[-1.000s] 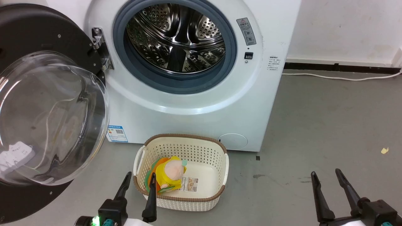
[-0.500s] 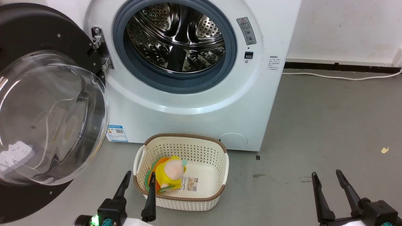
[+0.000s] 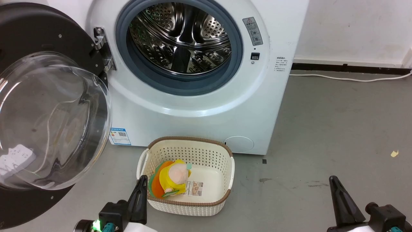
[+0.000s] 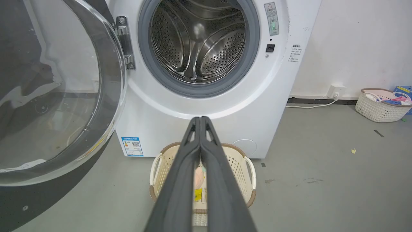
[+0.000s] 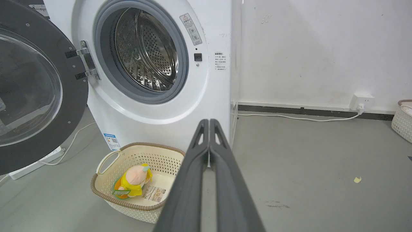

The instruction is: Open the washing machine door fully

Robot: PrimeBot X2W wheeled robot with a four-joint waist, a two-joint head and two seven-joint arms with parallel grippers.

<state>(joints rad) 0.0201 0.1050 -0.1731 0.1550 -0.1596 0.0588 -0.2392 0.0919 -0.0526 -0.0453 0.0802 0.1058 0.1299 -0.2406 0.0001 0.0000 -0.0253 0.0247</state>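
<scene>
Left jaws: pressed shut, empty, by near-left corner of basket (image 3: 190, 139). Right jaws: shut, empty, over bare floor (image 3: 322, 129), well right of basket. Basket holds yellow-orange plush toy (image 3: 173, 175) and sits just before washing machine (image 3: 199, 112). Washing machine door (image 3: 51, 119) swung wide left on hinge (image 3: 103, 48); drum (image 3: 183, 35) exposed.

Head camera high, 2 wrist cameras low, all face washing machine (image 3: 193, 122)

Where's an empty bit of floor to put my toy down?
The grey floor right of the washing machine, this side of the white cable, is mostly bare. Crowded: the basket sits before the machine, and the washing machine door hangs open on the left.
</scene>
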